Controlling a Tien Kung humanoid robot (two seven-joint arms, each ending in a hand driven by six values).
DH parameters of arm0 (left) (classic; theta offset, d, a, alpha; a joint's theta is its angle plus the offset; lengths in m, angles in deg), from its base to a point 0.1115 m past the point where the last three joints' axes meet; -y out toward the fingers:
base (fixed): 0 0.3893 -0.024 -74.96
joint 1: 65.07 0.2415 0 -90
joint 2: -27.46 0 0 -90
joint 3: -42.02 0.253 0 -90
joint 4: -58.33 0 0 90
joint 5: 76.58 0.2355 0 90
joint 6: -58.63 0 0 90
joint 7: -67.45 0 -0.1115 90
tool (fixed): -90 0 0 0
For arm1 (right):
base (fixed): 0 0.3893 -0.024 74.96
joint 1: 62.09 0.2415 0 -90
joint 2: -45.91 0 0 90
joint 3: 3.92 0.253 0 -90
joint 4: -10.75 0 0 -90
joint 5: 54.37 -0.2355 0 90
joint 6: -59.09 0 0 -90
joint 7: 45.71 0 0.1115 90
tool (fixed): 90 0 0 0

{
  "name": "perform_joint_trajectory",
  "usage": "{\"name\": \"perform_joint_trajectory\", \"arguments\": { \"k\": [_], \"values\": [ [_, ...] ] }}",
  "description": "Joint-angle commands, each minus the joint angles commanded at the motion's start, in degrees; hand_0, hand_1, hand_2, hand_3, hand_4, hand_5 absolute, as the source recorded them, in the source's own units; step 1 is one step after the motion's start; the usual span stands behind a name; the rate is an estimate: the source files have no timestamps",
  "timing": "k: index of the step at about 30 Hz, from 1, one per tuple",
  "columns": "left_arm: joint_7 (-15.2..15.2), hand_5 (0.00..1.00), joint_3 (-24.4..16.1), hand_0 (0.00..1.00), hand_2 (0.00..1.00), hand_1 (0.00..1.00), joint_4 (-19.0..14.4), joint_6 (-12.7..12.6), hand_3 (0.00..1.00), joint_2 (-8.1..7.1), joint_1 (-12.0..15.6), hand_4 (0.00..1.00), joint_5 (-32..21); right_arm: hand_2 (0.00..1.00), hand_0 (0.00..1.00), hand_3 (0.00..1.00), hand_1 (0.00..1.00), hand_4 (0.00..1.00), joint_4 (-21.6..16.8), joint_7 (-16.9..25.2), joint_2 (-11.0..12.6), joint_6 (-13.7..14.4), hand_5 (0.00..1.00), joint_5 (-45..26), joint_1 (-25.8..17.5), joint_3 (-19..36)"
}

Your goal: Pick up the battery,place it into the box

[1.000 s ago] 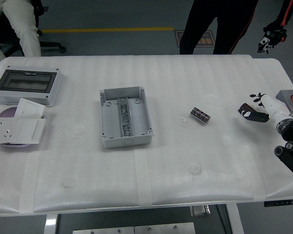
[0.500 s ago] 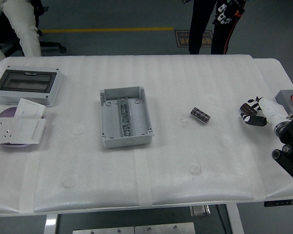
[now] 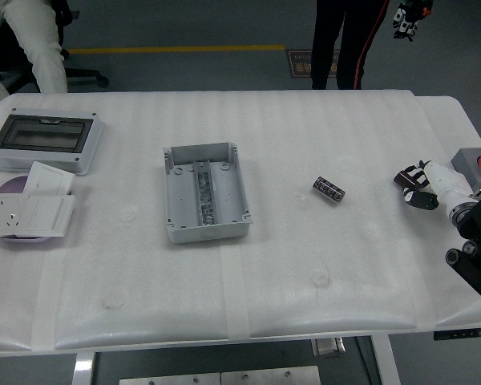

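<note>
- Right of centre in the frame, a small patterned block lies flat and slightly angled on the white table [image 3: 305, 265], nothing touching it.
- Left of it, well apart, the grey box [image 3: 205, 192] sits open-side up, ready for a drop-in.
- At the right edge, the right hand [image 3: 415, 183] hovers low with fingers loosely curled, closing around the battery, a dark cylinder. Looks like the reach is done.
- Far left: a closed enclosure [image 3: 44, 141] and wall sockets [image 3: 28, 204], out of the way.
- Person's legs [image 3: 345, 40] at top, not involved.
</note>
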Motion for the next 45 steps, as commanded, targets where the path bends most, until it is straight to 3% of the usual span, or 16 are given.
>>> {"name": "perform_joint_trajectory", "arguments": {
  "k": [19,33,34,39,40,45],
  "values": [
    [0.0,0.002,1.8,0.383,0.445,0.55,0.1,1.3,0.391,0.01,-0.2,0.021,-0.9,0.547,0.677,0.693,0.541,0.438,-1.3,0.2,-0.5,0.4,0.224,0.6,-0.1,-1.7],
    [-0.9,0.002,2.1,0.389,0.448,0.554,0.1,2.5,0.394,0.03,-0.3,0.021,-1.1,0.557,0.692,0.702,0.553,0.445,-1.3,-0.2,-0.6,-1.6,0.225,1.1,-0.2,-2.2],
    [-0.9,0.002,2.1,0.391,0.449,0.557,0.1,2.6,0.395,0.02,-0.3,0.017,-1.1,0.581,0.712,0.726,0.576,0.543,-1.4,-0.3,-0.6,-1.7,0.288,1.2,-0.2,-2.3],
    [-1.2,0.002,2.1,0.391,0.449,0.557,0.1,2.9,0.395,-0.02,-0.3,0.017,-1.1,0.581,0.712,0.726,0.576,0.543,-1.6,-0.5,-0.5,-2.5,0.288,1.5,-0.4,-2.3],
    [-1.2,0.002,2.1,0.392,0.457,0.559,0.1,2.9,0.397,-0.03,-0.3,0.012,-1.1,0.605,0.723,0.753,0.586,0.643,-1.6,-0.6,-0.5,-2.6,0.345,1.6,-0.5,-2.2],
    [-1.3,0.002,2.2,0.392,0.457,0.559,0.1,3.0,0.397,-0.06,-0.3,0.012,-1.2,0.605,0.723,0.753,0.586,0.643,-1.9,-0.8,-0.4,-3.0,0.345,1.9,-0.6,-2.1]
  ]
}}
